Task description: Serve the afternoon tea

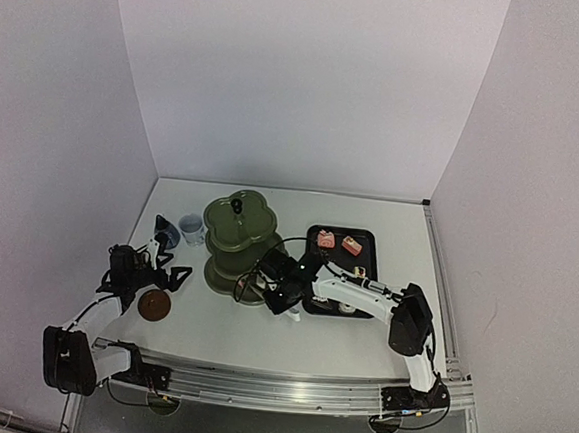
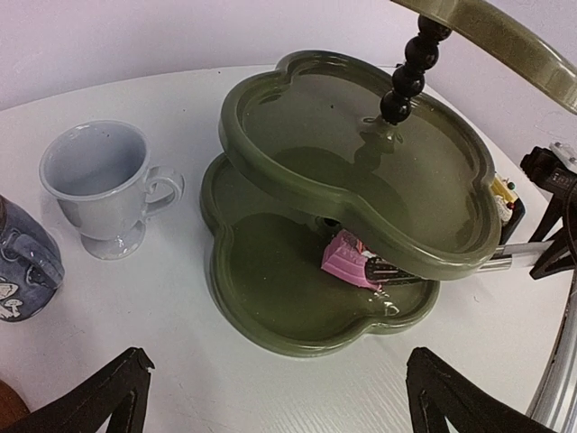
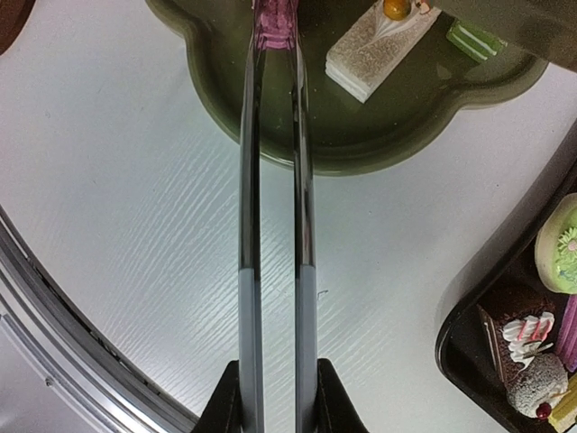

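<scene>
— Metal tongs (image 3: 252, 225), clamped in the right gripper (image 3: 279, 401), hold a pink pastry (image 2: 347, 259) on the stand (image 2: 270, 311)?
— Yes, lowest tier, half hidden. The left gripper (image 2: 279, 397) gapes empty near the cup (image 2: 95, 185).

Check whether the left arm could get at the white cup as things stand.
Probably yes. The left gripper is open and empty, and the white cup stands upright on bare table ahead of it, between the blue jug and the green stand. The right gripper holds metal tongs at the stand, elsewhere.

Blue jug (image 2: 22, 266) cut by left edge, pink pastry (image 2: 345, 260) half hidden beneath stand tier (image 2: 361, 153)
</scene>
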`<state>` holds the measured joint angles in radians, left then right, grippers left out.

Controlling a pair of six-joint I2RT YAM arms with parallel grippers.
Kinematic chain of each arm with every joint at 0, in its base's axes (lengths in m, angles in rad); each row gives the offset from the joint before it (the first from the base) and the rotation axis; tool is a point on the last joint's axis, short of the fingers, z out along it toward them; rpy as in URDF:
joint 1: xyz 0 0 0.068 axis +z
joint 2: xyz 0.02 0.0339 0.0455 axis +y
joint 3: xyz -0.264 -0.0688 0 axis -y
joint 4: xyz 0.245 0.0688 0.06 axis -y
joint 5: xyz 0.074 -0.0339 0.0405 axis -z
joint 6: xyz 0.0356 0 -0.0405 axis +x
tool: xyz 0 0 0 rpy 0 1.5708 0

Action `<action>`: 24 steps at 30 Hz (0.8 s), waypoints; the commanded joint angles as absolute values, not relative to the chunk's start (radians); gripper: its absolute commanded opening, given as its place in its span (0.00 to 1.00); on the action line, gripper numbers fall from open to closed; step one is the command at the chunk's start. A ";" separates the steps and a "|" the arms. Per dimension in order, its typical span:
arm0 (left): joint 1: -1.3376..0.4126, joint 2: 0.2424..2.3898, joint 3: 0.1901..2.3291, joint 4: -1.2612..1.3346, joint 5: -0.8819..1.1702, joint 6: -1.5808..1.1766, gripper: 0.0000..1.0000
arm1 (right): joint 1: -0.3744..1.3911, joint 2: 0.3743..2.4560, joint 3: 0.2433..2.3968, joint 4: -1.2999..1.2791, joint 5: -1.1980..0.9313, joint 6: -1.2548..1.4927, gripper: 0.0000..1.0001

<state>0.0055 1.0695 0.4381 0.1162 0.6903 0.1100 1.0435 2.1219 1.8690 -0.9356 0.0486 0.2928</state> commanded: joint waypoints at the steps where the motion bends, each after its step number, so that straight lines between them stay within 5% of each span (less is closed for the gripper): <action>1: 0.004 1.065 0.475 0.155 0.702 0.129 0.99 | 1.044 2.119 1.904 -0.917 0.044 0.312 0.23; 6: 0.004 1.058 0.471 0.152 0.701 0.135 0.99 | 1.044 2.095 1.894 -0.917 0.031 0.310 0.36; 24: 0.003 1.062 0.477 0.132 0.698 0.168 0.99 | 1.044 1.953 1.838 -0.907 -0.008 0.329 0.35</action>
